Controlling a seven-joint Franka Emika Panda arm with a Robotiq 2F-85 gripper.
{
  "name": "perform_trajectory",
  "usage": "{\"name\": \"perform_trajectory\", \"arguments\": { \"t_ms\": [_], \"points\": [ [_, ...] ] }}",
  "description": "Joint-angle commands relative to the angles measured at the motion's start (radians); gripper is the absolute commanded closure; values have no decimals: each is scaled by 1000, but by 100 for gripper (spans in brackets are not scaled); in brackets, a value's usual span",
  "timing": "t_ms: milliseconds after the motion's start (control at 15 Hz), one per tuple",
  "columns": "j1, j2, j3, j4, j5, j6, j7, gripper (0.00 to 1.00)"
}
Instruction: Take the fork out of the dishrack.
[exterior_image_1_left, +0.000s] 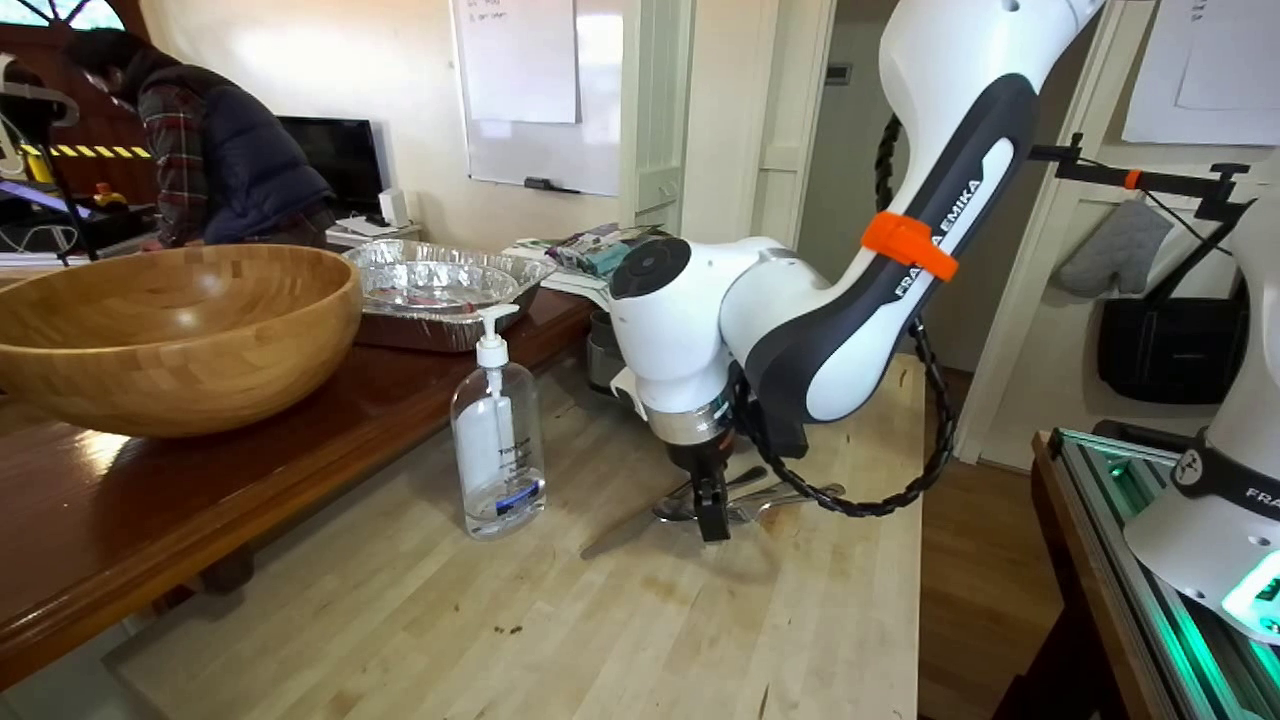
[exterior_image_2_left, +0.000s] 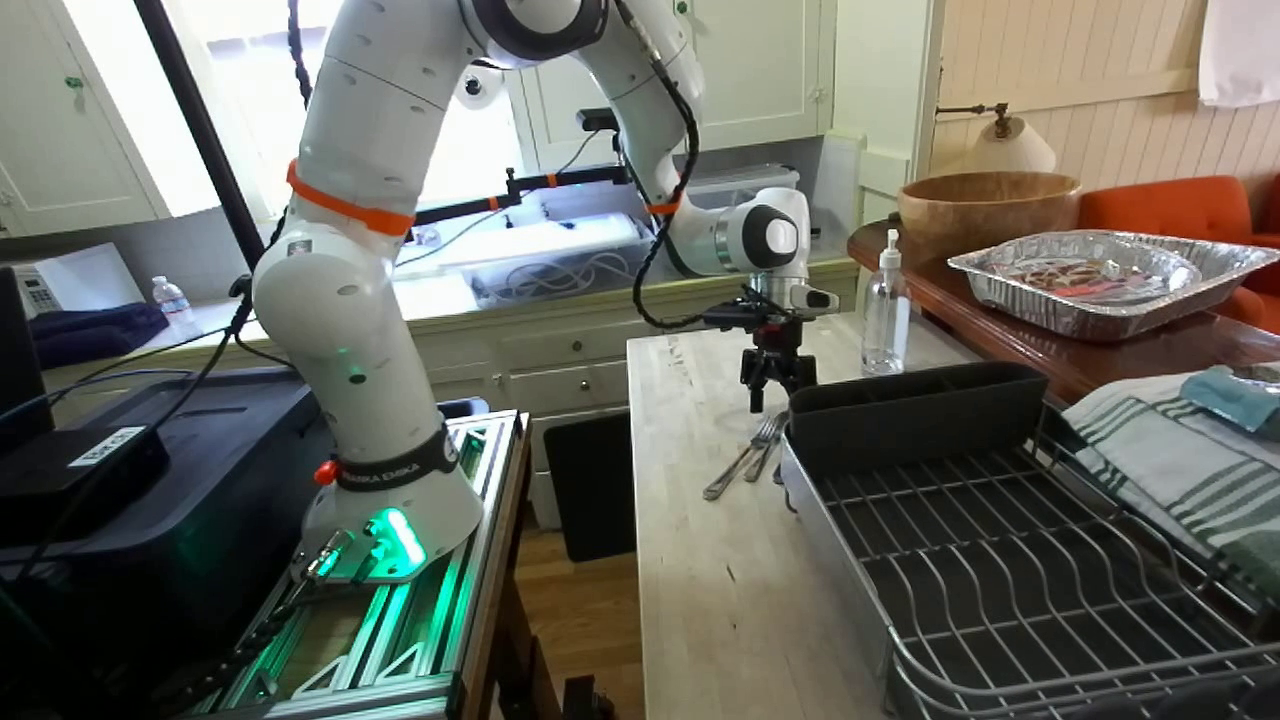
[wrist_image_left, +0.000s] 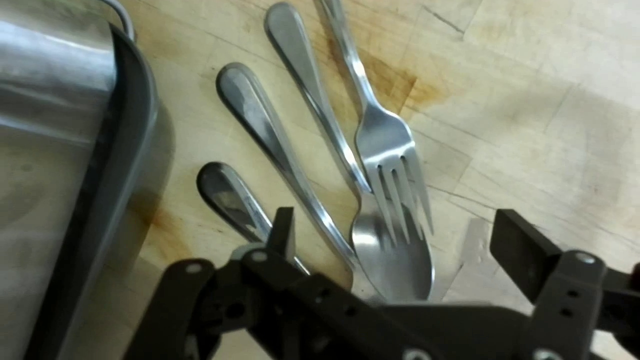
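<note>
The silvery fork (wrist_image_left: 385, 135) lies on the light wooden table beside the dishrack, its tines over the bowl of a spoon (wrist_image_left: 390, 275). It also shows in an exterior view (exterior_image_2_left: 745, 455). The steel dishrack (exterior_image_2_left: 845, 545), with a dark holder on its end, stands on the table; its shiny side is at the left of the wrist view (wrist_image_left: 55, 90). My gripper (wrist_image_left: 395, 230) is open and empty above the cutlery. Its fingers are on either side of the fork tips and spoon bowl in the wrist view. It points down in both exterior views (exterior_image_1_left: 714, 525) (exterior_image_2_left: 778, 395).
Two more pieces of cutlery (wrist_image_left: 265, 125) (wrist_image_left: 230, 195) lie between fork and dishrack. A clear soap bottle (exterior_image_1_left: 500, 450) stands near my gripper. A wooden bowl (exterior_image_1_left: 180, 340) and foil trays (exterior_image_2_left: 1090, 300) are on the dark side table. A person (exterior_image_1_left: 230, 150) is in the background.
</note>
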Motion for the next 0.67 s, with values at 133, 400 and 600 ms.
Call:
{"name": "perform_trajectory", "arguments": {
  "t_ms": [133, 400, 600],
  "points": [
    [-29, -75, 24, -32, 122, 23, 38, 0],
    [-49, -161, 21, -57, 226, 17, 81, 0],
    [-61, -229, 6, -82, 270, 7, 158, 0]
  ]
}}
